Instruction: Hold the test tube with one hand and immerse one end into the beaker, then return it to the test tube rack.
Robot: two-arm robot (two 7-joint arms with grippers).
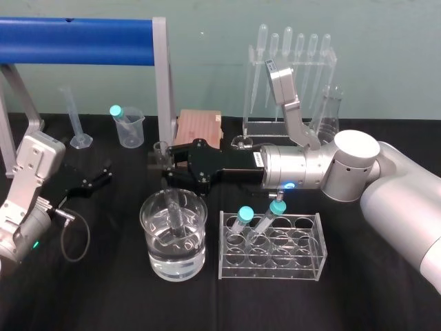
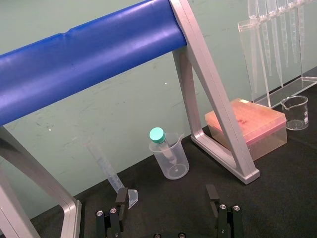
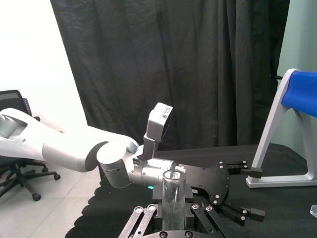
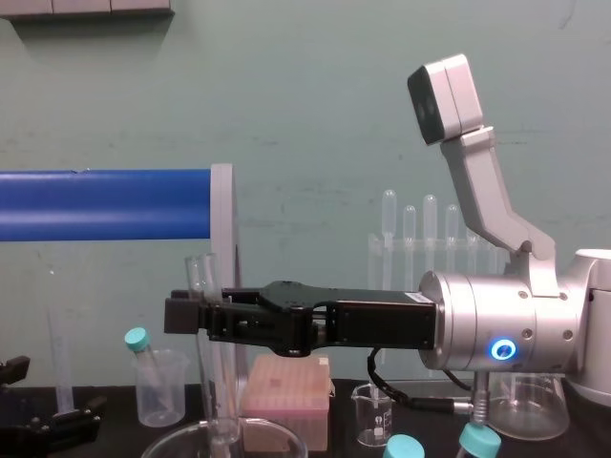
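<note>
My right gripper [image 1: 164, 167] reaches in from the right and is shut on the test tube [image 1: 175, 212], a slim clear glass tube held nearly upright. The tube's lower end is down inside the wide beaker [image 1: 157, 258], under the liquid. In the right wrist view the test tube [image 3: 173, 198] stands between the fingers. In the chest view the right gripper [image 4: 203, 316] holds it above the beaker rim [image 4: 181, 441]. The clear test tube rack [image 1: 303, 265] stands just right of the beaker with two teal-capped tubes in it. My left gripper [image 2: 167, 194] is open, parked at the left.
A blue roller on a metal frame [image 1: 76, 31] spans the back left. Behind are a small plastic beaker with a teal-capped tube [image 1: 129, 127], a graduated cylinder [image 1: 76, 121], a pink box [image 1: 200, 126], a pipette stand [image 1: 293, 76] and a flask [image 1: 329, 114].
</note>
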